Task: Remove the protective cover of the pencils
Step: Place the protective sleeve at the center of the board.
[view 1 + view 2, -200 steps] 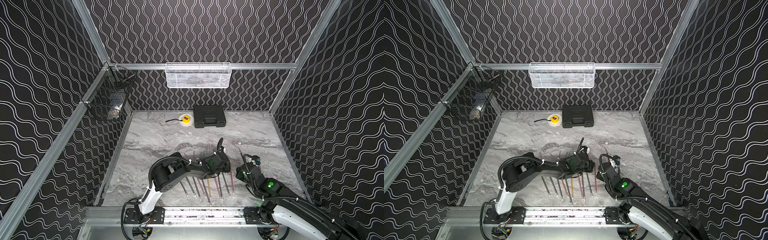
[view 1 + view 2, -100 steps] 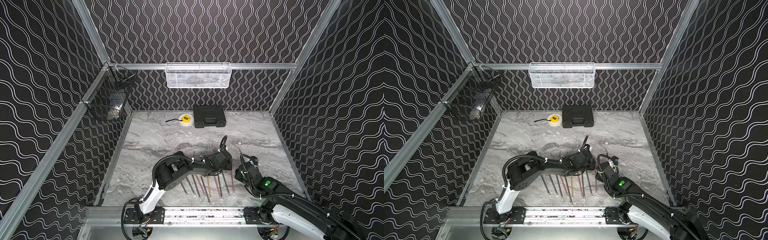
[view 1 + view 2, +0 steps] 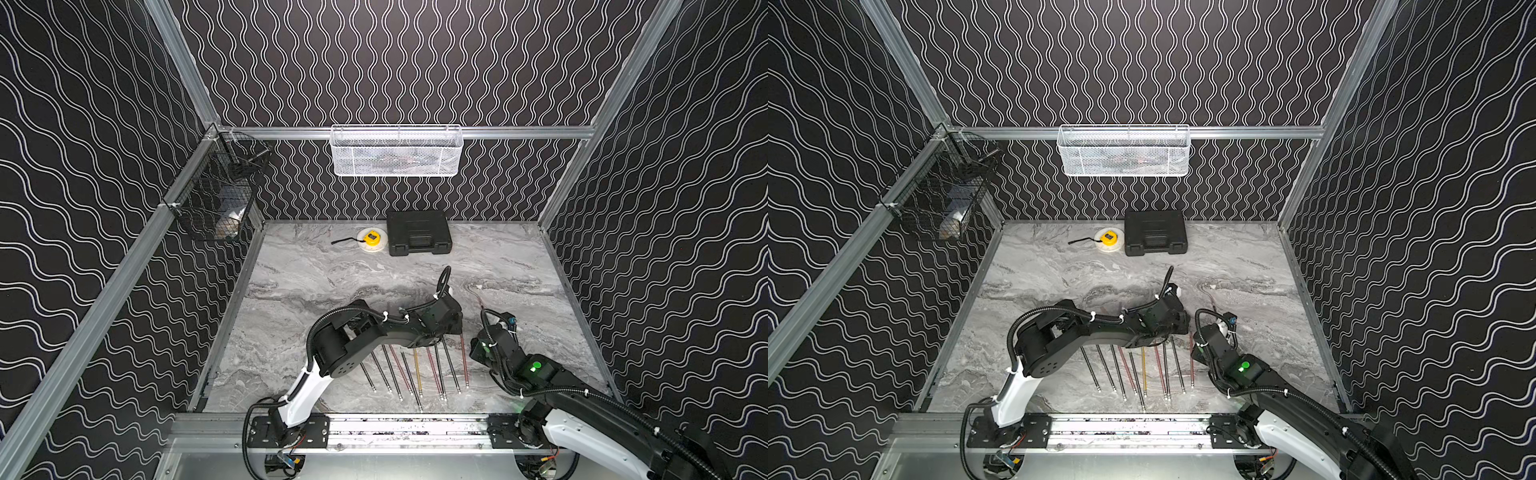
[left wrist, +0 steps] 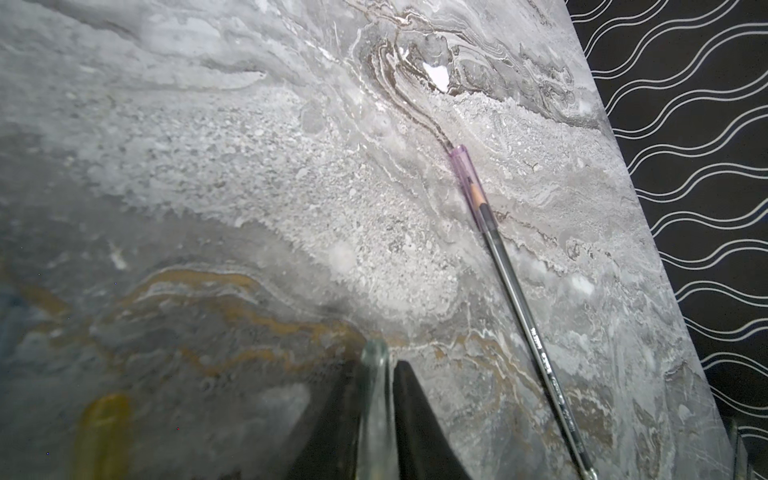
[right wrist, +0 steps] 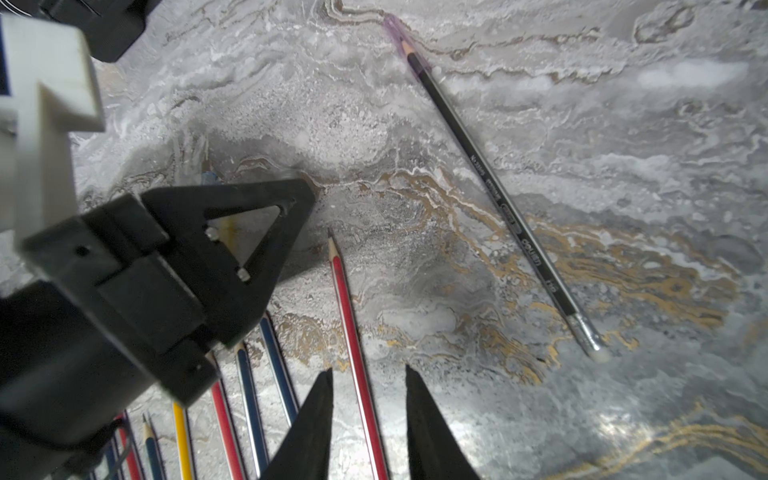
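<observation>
My left tool [image 4: 376, 365] pinches a glassy clear cover [image 4: 374, 399], its near end cut off at the frame edge. My right tool [image 5: 369, 372] hangs released, straddling a glossy red pencil [image 5: 349, 303] (contact hard to judge). Apart on the marbled worktop [image 4: 249, 166], a black pencil [image 5: 498, 195] wears its purple cover [image 5: 395, 25].

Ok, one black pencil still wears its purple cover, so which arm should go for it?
Right, probably: right gripper has open, empty jaws near that pencil; left gripper grips a clear cover.

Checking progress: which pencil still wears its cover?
The black pencil lying apart from the row, tip inside a purple cover; the row's visible tips are bare.
</observation>
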`<move>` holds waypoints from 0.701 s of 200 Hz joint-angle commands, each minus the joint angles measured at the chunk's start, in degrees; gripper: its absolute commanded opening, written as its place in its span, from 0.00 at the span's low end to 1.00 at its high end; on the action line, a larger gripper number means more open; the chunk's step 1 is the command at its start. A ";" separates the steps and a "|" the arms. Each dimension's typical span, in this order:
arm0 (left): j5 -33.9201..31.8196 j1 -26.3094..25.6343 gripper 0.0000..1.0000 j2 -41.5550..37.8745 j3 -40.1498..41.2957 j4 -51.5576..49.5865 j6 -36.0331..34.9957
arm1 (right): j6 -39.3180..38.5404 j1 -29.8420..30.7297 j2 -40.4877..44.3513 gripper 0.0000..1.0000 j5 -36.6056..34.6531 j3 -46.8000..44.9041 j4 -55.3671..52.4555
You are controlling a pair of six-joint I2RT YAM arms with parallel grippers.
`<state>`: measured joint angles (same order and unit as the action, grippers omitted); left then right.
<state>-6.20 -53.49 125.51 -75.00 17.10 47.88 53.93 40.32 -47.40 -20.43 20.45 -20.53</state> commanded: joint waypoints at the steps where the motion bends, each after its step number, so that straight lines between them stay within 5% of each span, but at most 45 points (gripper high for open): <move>1: -0.70 0.32 0.24 0.89 0.33 -4.90 -0.77 | -0.07 -0.04 -0.19 0.30 -0.08 -0.13 1.59; 81: -0.40 0.61 0.24 -0.12 1.44 -4.00 -0.59 | 0.60 -0.90 1.81 0.31 -3.45 0.99 1.36; 140: 0.23 0.92 0.26 -5.08 2.05 -6.30 -1.95 | 0.62 -6.96 -4.71 0.38 -3.49 6.03 0.90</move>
<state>-6.11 -52.66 123.28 -73.36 15.20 47.81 54.39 35.92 -50.02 -23.42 24.53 -19.73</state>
